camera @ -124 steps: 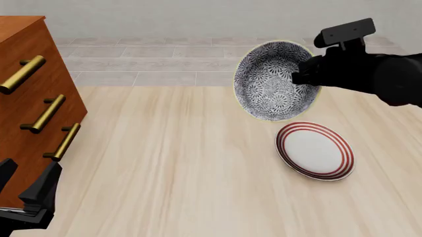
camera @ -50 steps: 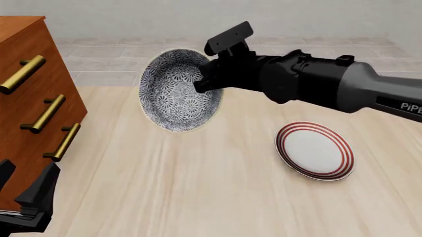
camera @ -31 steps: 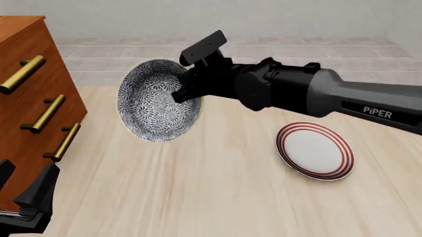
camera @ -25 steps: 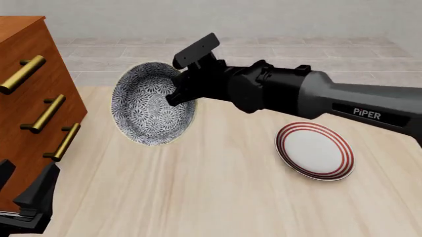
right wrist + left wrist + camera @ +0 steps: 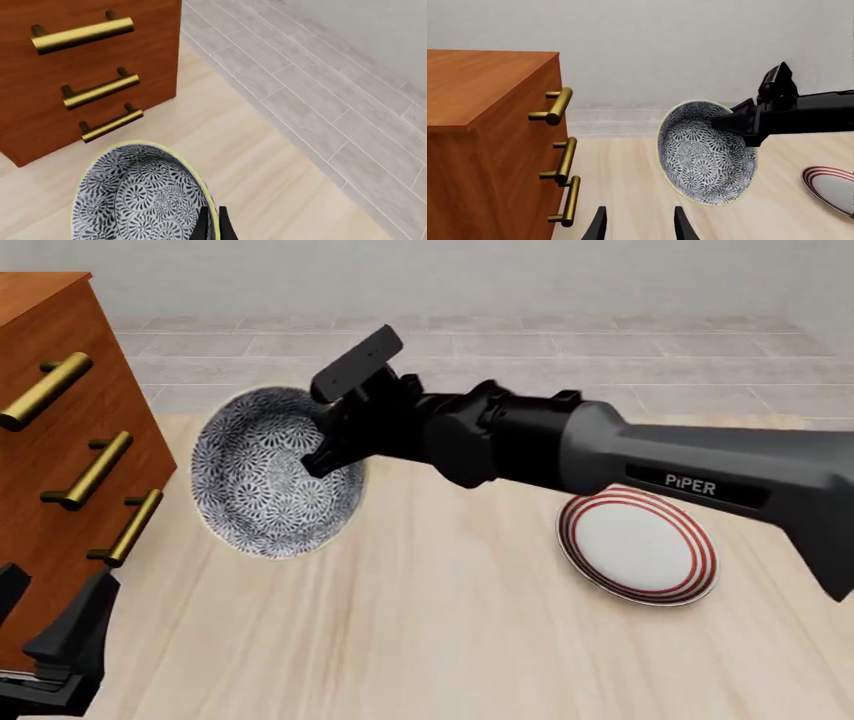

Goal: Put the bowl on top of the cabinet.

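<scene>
The bowl (image 5: 267, 475), blue-and-white patterned with a pale rim, hangs tilted on edge above the table, its inside facing the camera. My right gripper (image 5: 327, 455) is shut on the bowl's right rim; the right wrist view shows the fingertips (image 5: 212, 225) pinching that rim over the bowl (image 5: 133, 200). The reddish-brown cabinet (image 5: 54, 440) with three brass handles stands at the left, a short gap from the bowl. In the left wrist view the bowl (image 5: 704, 155) floats beside the cabinet (image 5: 487, 145). My left gripper (image 5: 54, 655) sits low at the front left, open and empty (image 5: 637, 225).
A white plate (image 5: 638, 545) with red rings lies on the table at the right, under the right arm's forearm. Grey tiled floor and a pale wall lie beyond the table's far edge.
The right arm has carried the bowl leftward and slightly lower, from the right side above the plate toward the cabinet. The left gripper has stayed put.
</scene>
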